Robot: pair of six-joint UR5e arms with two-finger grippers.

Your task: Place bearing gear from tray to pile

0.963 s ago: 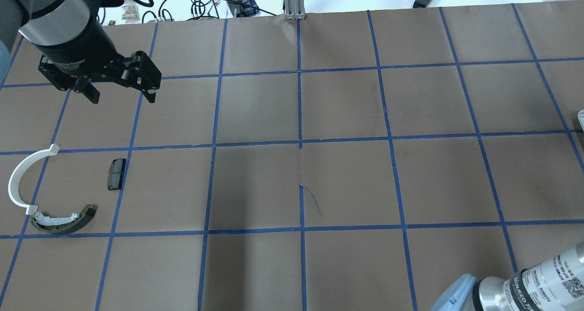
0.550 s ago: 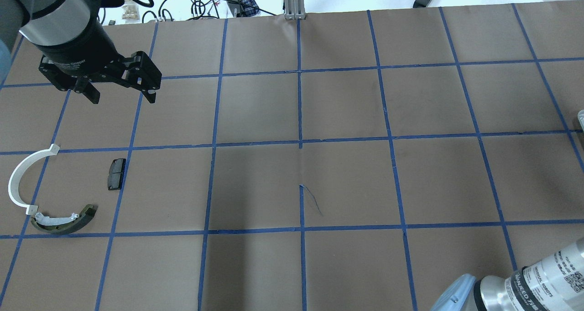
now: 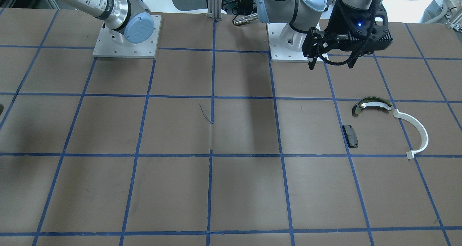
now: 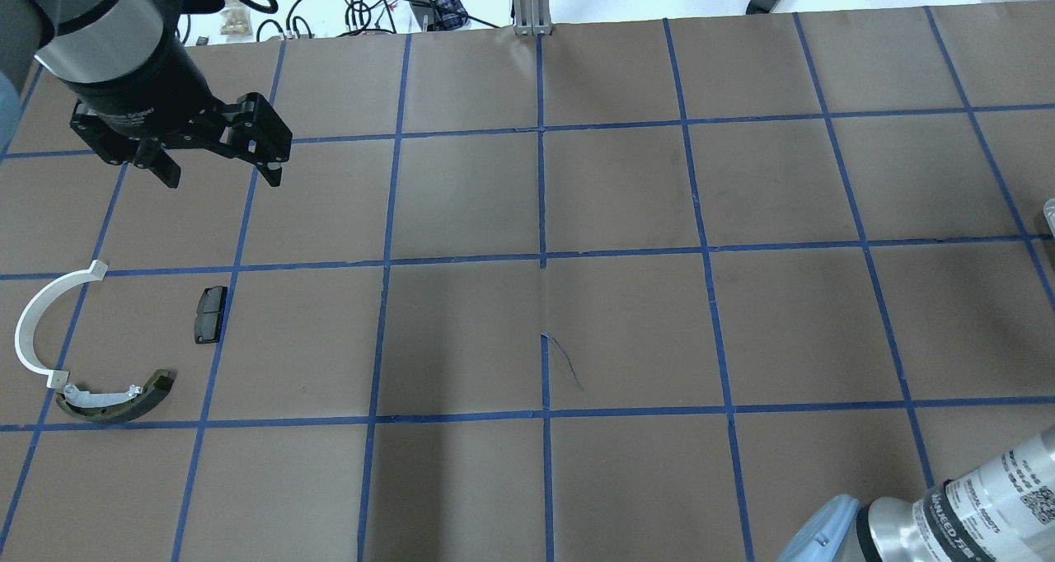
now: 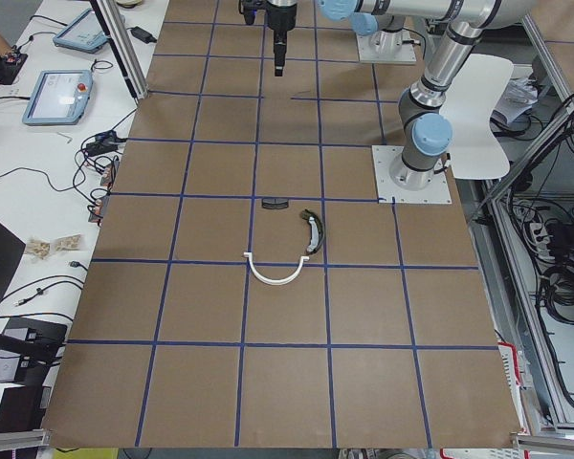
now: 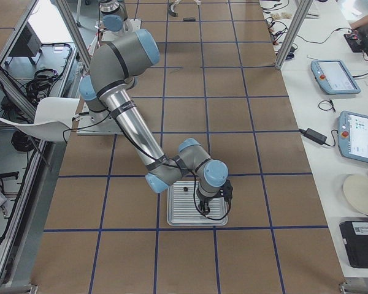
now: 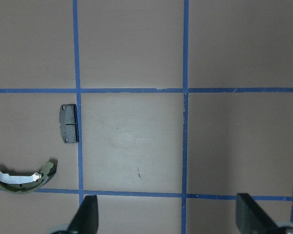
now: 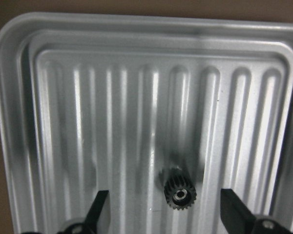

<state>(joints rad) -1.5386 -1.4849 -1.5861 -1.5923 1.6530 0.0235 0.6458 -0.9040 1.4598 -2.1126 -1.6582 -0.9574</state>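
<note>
Right gripper (image 8: 166, 204) hangs over the tray (image 8: 10, 97) with its fingers spread wide and nothing between them but air; the bearing gear (image 8: 179, 191) sits on the ribbed tray floor directly below that gap, bore upward, a little nearer one finger than the other; the tray lies toward the desk's right end, about midway between the robot-side edge and the operators' edge. Left gripper (image 4: 221, 175) is likewise wide open and empty, held above the desk's left half, on the tray's side of the pile; the pile lies in that left half, well short of the left end edge and far from the tray. The step in hand looks to be the approach for the pick, with the grasp not yet made; the next move calls for a small sideways correction to centre the gear, a straight descent until the fingers flank its toothed rim, and a firm closing, since so small a part could skid along a groove; after that comes a long carry across the desk. Counted: one bearing gear; one tray; two grippers; three parts in the pile, namely one white half-ring (image 4: 29, 315), one olive-green shoe (image 4: 124, 401) touching or nearly touching its end, and one black pad (image 4: 210, 315) set apart.
</note>
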